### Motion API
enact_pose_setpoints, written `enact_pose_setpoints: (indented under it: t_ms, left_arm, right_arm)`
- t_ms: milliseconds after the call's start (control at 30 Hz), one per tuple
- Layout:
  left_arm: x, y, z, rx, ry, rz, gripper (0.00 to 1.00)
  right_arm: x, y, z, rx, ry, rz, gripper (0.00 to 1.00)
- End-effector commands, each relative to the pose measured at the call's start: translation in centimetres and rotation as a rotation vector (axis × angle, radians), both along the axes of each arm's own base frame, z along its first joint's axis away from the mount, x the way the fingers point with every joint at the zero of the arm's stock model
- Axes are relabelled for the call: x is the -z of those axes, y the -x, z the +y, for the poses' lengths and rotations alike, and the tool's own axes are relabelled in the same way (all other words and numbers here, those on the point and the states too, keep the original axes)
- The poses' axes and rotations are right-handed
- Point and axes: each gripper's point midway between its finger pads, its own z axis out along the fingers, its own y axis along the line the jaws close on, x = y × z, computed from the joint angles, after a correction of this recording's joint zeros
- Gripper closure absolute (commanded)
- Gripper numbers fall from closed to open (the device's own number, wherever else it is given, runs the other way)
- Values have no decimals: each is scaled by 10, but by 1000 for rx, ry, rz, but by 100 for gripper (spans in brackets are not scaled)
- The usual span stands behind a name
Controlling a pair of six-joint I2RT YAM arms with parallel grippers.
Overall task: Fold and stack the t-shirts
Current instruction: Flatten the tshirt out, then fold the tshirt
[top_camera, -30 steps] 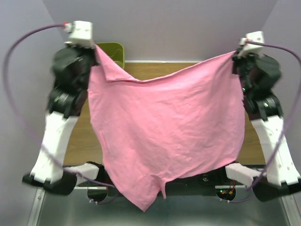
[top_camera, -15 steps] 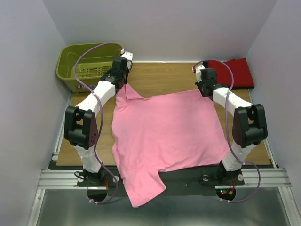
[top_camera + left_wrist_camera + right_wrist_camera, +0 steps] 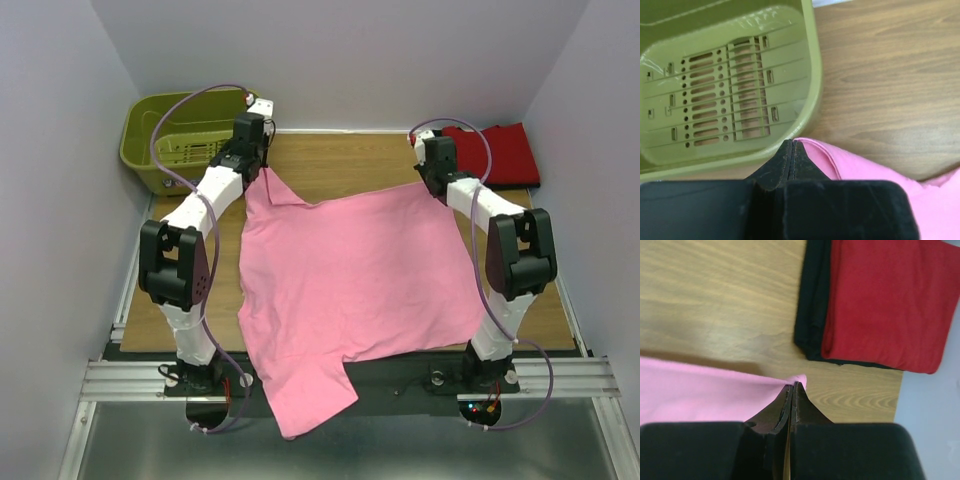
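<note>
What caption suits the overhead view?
Left end effector and right end effector hold a pink t-shirt spread over the table.

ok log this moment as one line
pink t-shirt: spread on table, near end overhanging | left gripper: shut on its far-left corner | right gripper: shut on its far-right corner | red t-shirt: folded on black t-shirt

A wooden worktop [image 3: 340,160] with a warm, light-brown grain filled the middle of a small booth; a plain pale back wall [image 3: 340,60] rose behind it; a left wall [image 3: 50,220] and a right wall [image 3: 605,180], both pale with a faint lavender cast, closed it in at the sides; a ribbed aluminium rail [image 3: 125,378] ran along the near edge; below that lay a grey, dully shining surface [image 3: 400,455]; the light was soft and even, leaving a mild sheen on the wood.
</note>
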Motion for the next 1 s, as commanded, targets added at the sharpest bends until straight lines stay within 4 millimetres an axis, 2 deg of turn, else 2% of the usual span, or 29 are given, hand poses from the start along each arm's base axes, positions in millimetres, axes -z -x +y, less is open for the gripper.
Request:
enact_pose_setpoints:
  t_ms: [0, 233, 300, 333, 400, 567, 600, 667, 700, 733, 800, 867, 900, 967]
  left_arm:
    - [-50, -25, 8, -48, 54, -132, 100]
    - [-45, -44, 1, -41, 65, -122, 100]
    - [-55, -50, -3, -38, 90, -138, 100]
    - [-49, -50, -7, -24, 102, -113, 100]
    - [-54, -49, -13, -6, 134, -106, 100]
    - [-58, -24, -24, 2, 249, -55, 100]
    - [-50, -18, -25, 3, 264, -30, 100]
    - [-57, -4, -33, 21, 323, -19, 100]
    - [-48, 3, -33, 19, 329, 6, 100]
    - [-55, 11, -35, 28, 343, 4, 100]
    - [-51, 24, -39, 22, 358, 30, 100]
    - [-56, 39, -43, 28, 361, 41, 100]
    - [-51, 45, -43, 18, 360, 59, 100]
    - [-55, 59, -44, 6, 374, 69, 100]
  right_arm:
    - [-32, -25, -25, 111, 16, -129, 99]
    - [-34, -33, -46, 187, 19, -155, 99]
    - [-31, -34, -49, 208, 20, -155, 99]
    - [-32, -35, -50, 214, 15, -159, 99]
    - [-34, -35, -49, 217, 5, -167, 99]
    - [-44, -27, -45, 208, -24, -186, 99]
    - [-48, -23, -47, 209, -25, -191, 99]
    - [-51, -19, -47, 212, -24, -195, 99]
    - [-52, -17, -48, 215, -26, -197, 99]
    - [-53, -11, -49, 217, -24, -197, 100]
    - [-56, -6, -50, 222, -20, -199, 99]
    - [-58, 1, -53, 235, -15, -202, 100]
    - [-58, 4, -54, 238, -15, -203, 99]
    - [-56, 10, -56, 249, -10, -198, 99]
